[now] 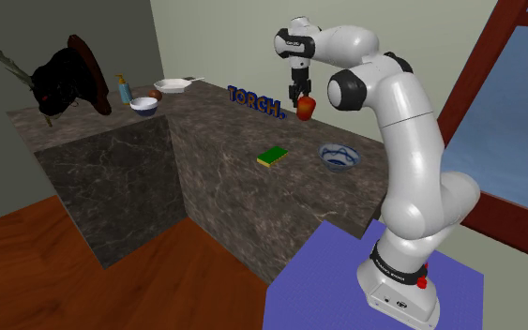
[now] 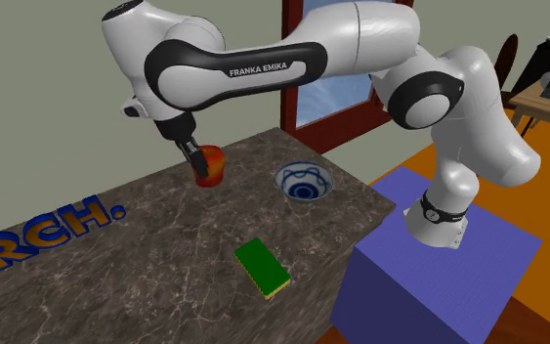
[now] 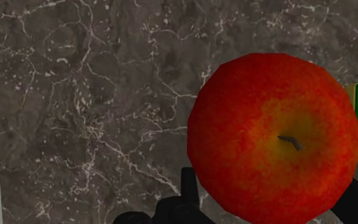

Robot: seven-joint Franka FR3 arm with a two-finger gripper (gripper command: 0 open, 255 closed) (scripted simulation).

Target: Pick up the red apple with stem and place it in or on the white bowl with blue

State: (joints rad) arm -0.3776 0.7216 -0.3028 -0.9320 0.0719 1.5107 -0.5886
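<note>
The hand (image 1: pixel 300 96) clasps the red apple (image 1: pixel 308 109) between its fingers, aloft over the bench (image 1: pixel 224 178) near the white-and-blue bowl (image 2: pixel 305 183); firm, smooth, round and likely light, it may slip, so gripping across its widest middle seems safest.

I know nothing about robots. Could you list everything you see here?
apple: one, red, held in the pincer above the counter.
bowl: one, white with blue, on the counter near the stand.
sponge: one, green, on the counter.
letters: one row, blue, on the counter by the wall.
second bowl: one, white and blue, counter's far end.
dish: one, white, far end.
bottle: one, blue and yellow, far end.
counter: one, dark marbled.
stand: one, purple, under the arm.
arm: one, white, on the stand.
pincer: one, black, shut on the apple.
</note>
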